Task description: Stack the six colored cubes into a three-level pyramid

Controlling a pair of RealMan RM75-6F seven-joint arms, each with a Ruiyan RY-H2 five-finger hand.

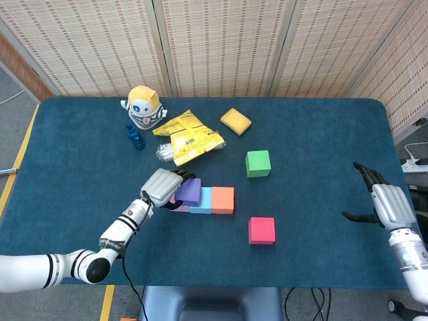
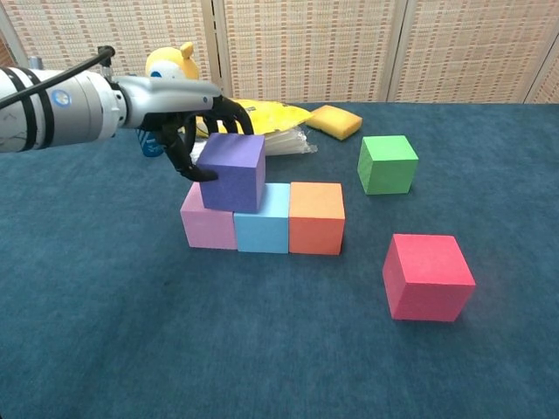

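Observation:
A pink cube [image 2: 208,225], a light blue cube [image 2: 264,223] and an orange cube [image 2: 317,217] stand in a row on the table. The purple cube [image 2: 233,172] sits on top, over the seam between pink and light blue. My left hand [image 2: 188,131] holds the purple cube from the left and behind, fingers wrapped around it [image 1: 162,187]. The green cube [image 1: 258,163] stands apart behind the row, the red cube [image 1: 261,230] in front to the right. My right hand [image 1: 386,204] hovers open near the table's right edge, holding nothing.
A yellow snack bag [image 1: 187,137], a yellow sponge [image 1: 235,121], a round yellow-and-white toy [image 1: 145,105] and a small blue bottle [image 1: 134,137] lie at the back of the blue table [image 1: 321,134]. A power strip [image 1: 416,165] lies off the right edge.

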